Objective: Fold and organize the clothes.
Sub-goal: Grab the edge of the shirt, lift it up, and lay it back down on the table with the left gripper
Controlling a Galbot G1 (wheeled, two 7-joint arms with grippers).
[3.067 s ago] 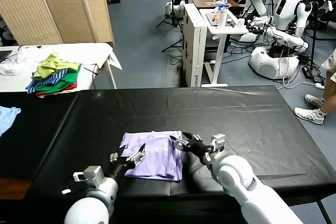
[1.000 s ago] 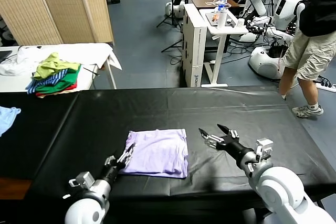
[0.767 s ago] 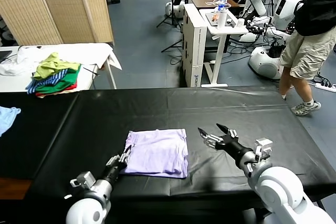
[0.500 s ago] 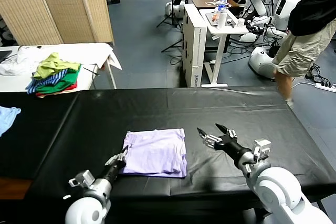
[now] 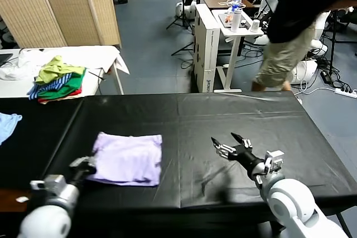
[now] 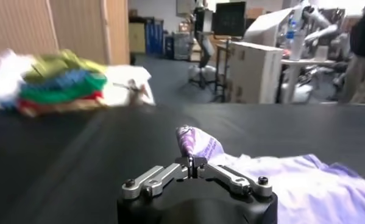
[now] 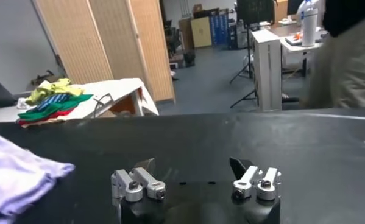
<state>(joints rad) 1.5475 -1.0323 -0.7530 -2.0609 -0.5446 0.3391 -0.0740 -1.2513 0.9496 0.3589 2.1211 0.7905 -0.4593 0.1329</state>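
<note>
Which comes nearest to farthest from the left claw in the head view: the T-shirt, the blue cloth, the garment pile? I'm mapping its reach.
1. T-shirt: its corner is pinched in the left claw.
2. Blue cloth: at the left edge of the black table.
3. Garment pile: on the white table behind.

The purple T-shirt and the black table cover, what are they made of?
The folded lavender T-shirt looks like thin, soft, matte cloth: it wrinkles and bunches where the left gripper pinches its edge. The black table cover looks like smooth plastic sheet or vinyl, probably, since it shines faintly and shows creases.
</note>
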